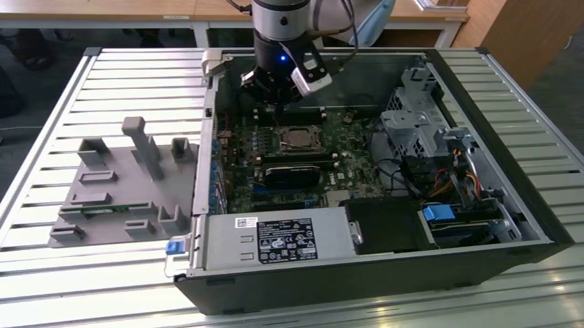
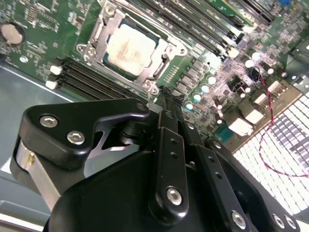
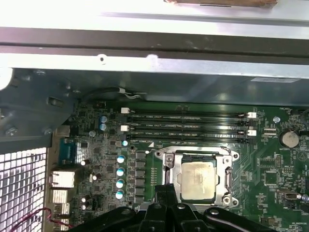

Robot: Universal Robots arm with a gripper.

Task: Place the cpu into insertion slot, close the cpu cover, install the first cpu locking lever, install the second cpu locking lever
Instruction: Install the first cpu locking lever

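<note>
Silver cpu sits socketed just beside the seemingly closed, empty gripper.

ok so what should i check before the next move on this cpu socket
1. cpu seated in the insertion slot: ok, it lies flat and square.
2. cpu cover down: ok, the frame lies flat around the chip.
3. Both locking levers latched: cannot tell.
4. hand placement: ok, it is shut, with its tip at the cover's edge, off the chip.
5. hand carrying anything: no, it is empty.
6. Memory slots beside the socket untouched: ok, the hand is apart from them.
</note>
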